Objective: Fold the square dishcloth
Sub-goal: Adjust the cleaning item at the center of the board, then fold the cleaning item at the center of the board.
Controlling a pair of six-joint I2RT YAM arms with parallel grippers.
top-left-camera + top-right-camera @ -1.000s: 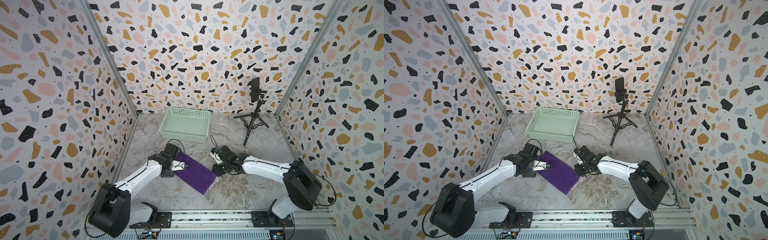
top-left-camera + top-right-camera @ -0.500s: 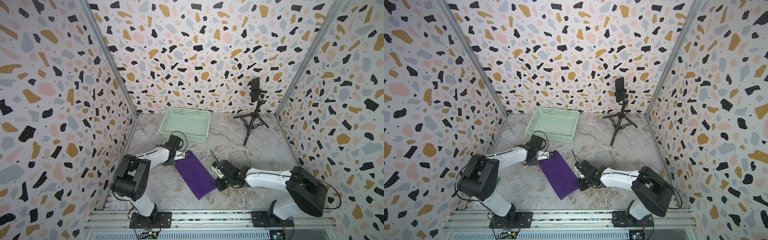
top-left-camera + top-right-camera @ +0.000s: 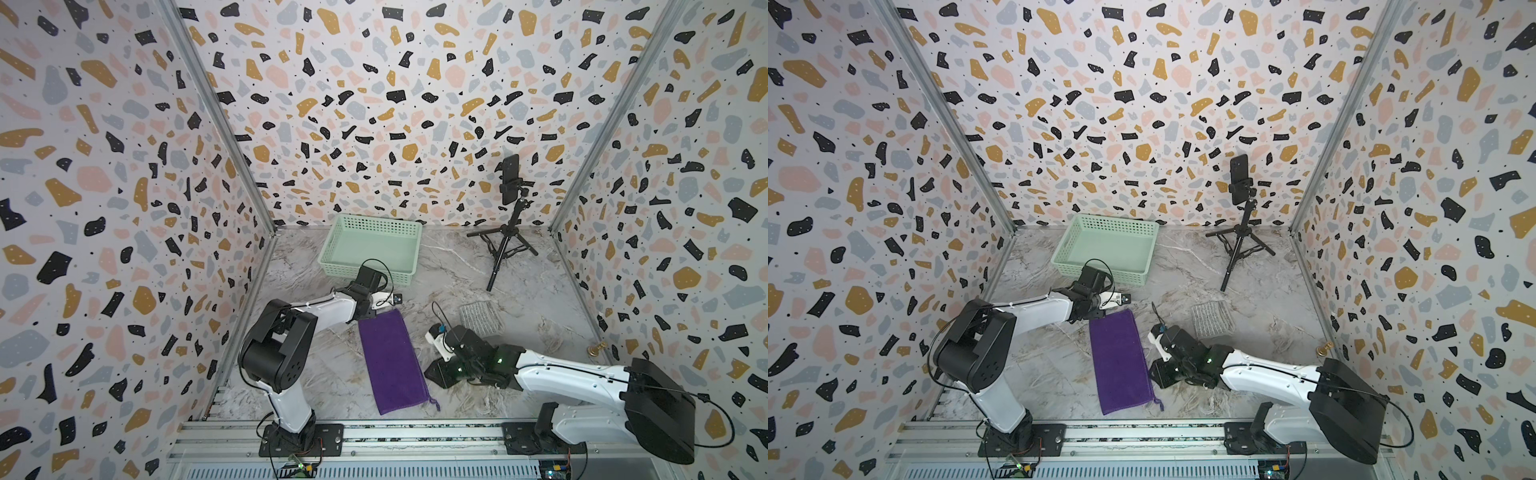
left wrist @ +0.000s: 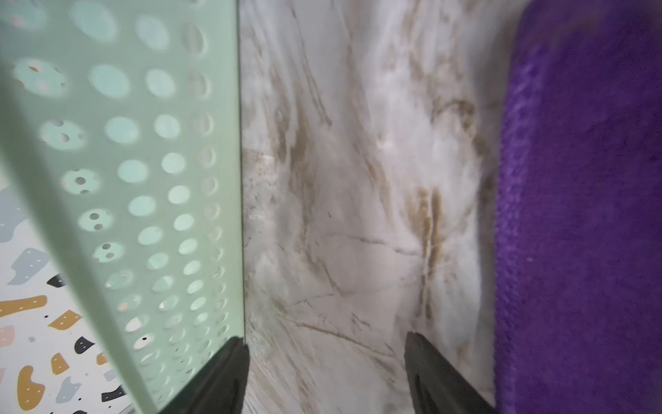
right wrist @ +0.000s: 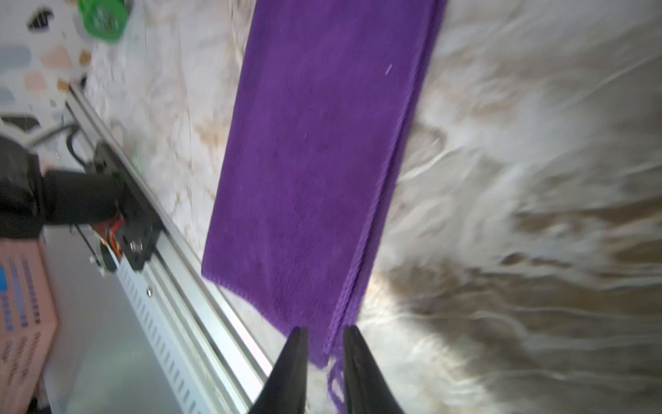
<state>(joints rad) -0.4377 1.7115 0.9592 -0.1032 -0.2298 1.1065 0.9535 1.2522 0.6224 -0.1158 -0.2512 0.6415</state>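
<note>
The purple dishcloth [image 3: 392, 361] [image 3: 1121, 359] lies flat on the marble table, folded into a long strip that runs from the basket toward the front rail. My left gripper [image 3: 394, 299] [image 3: 1122, 298] sits just beyond the cloth's far end, beside the basket. It is open and holds nothing: in its wrist view the gripper [image 4: 326, 344] frames bare table, with the cloth [image 4: 580, 215] off to one side. My right gripper [image 3: 436, 374] [image 3: 1158, 376] rests low, right of the strip. Its jaws [image 5: 324, 333] stand narrowly apart, facing the cloth's near corner [image 5: 315, 161] without gripping it.
A mint green perforated basket [image 3: 405, 276] [image 3: 1133, 276] [image 4: 143, 143] stands at the back, close to the left gripper. A phone on a black tripod [image 3: 509, 232] stands back right. A grey knitted cloth [image 3: 478, 318] lies right of centre. The metal rail [image 3: 374, 432] bounds the front.
The cloth swung from a diagonal to lying nearly front-to-back. The left gripper came off it and shifted to its far end by the basket. The right gripper moved toward the front.
</note>
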